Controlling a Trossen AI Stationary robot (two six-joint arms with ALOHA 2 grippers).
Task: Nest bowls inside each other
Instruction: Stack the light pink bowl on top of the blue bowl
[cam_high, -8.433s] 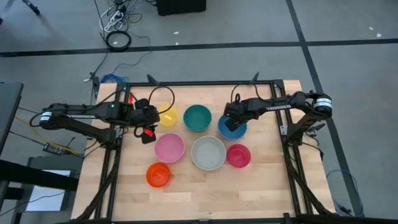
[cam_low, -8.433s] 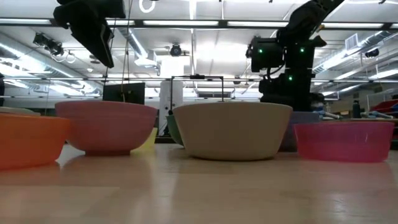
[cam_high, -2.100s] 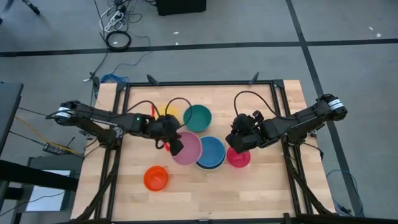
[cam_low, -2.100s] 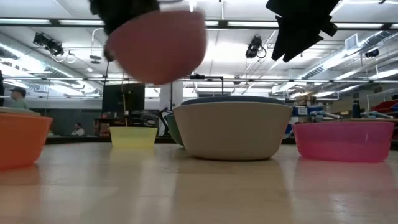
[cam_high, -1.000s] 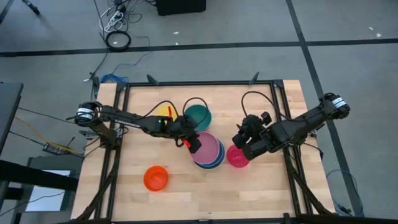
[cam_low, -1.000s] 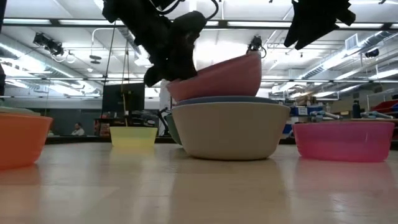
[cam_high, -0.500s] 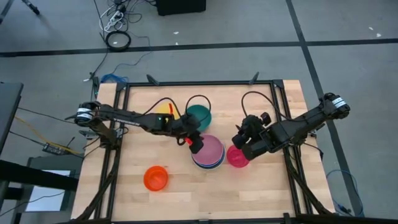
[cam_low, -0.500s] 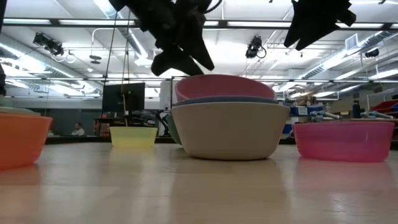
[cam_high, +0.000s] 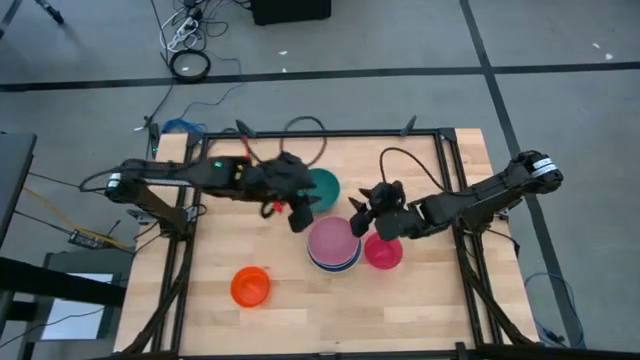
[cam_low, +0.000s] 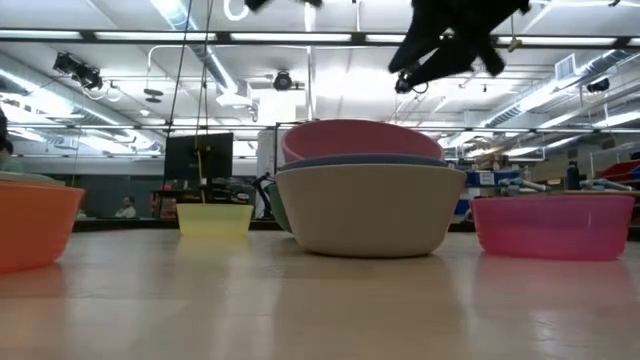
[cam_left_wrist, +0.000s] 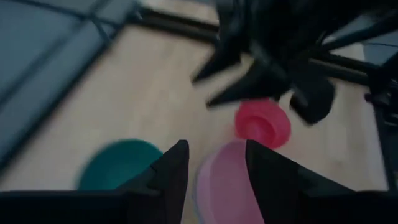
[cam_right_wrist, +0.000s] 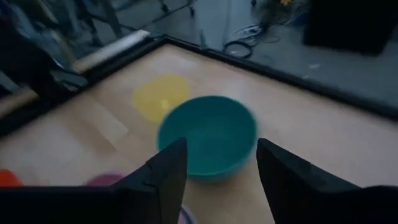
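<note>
The light pink bowl (cam_high: 333, 241) sits slightly tilted inside the blue bowl (cam_low: 370, 160), which sits in the grey-white bowl (cam_low: 370, 212) at mid table. My left gripper (cam_high: 300, 218) hangs open above and to the left of this stack, holding nothing. My right gripper (cam_high: 358, 218) is open in the air just right of the stack, pointing at the teal bowl (cam_right_wrist: 208, 134). The magenta bowl (cam_high: 384, 252) stands to the right of the stack. The orange bowl (cam_high: 251, 286) stands near left, and the yellow bowl (cam_low: 214, 219) far left.
A black frame (cam_high: 330, 133) runs around the wooden table. The teal bowl (cam_high: 324, 185) lies just beyond my left gripper, and cables loop over the far edge. Bare wood (cam_high: 420, 310) lies along the near side. In the left wrist view, my right arm (cam_left_wrist: 280, 50) crosses close ahead.
My left gripper has opened and let go of the light pink bowl, which has dropped to a smaller tilt inside the blue bowl. It has then risen and drawn back toward the far left. My right gripper has swung toward the table's left and far side, turning.
</note>
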